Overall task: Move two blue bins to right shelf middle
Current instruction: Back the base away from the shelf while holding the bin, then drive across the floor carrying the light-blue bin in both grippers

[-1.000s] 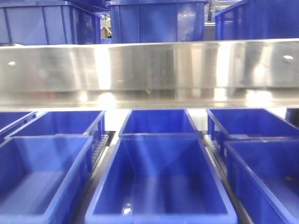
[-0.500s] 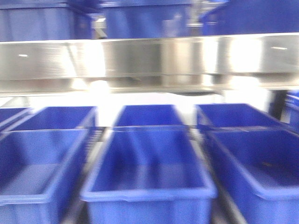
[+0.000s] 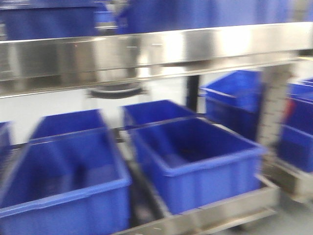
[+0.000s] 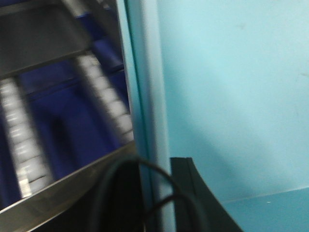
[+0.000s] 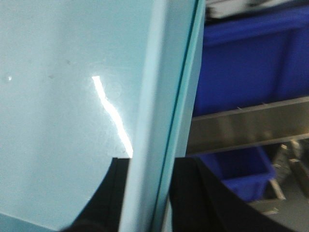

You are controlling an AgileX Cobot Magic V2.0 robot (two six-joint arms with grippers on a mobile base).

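A pale blue bin (image 4: 231,96) fills the right of the left wrist view, its thick rim (image 4: 147,96) running vertically. My left gripper (image 4: 157,203) is shut on that rim, one black finger (image 4: 193,193) on the inner wall. In the right wrist view a pale blue bin wall (image 5: 58,96) fills the left, and my right gripper (image 5: 152,193) is shut on its rim (image 5: 159,96). I cannot tell whether one bin or two nested ones are held. The shelf's steel front rail (image 3: 146,54) crosses the front view, which shows no pale bin.
Dark royal-blue bins (image 3: 195,156) (image 3: 58,181) sit on roller tracks under the rail, with more above it. A grey perforated upright (image 3: 274,107) ends the rack at right, and further dark blue bins (image 3: 298,127) stand beyond. Rollers (image 4: 106,96) and a steel rail (image 5: 251,125) show behind the held rims.
The front view has swung right: the rail now slants, the dark blue bins have slid left, and the rack's right upright with bins beyond it has come into view.
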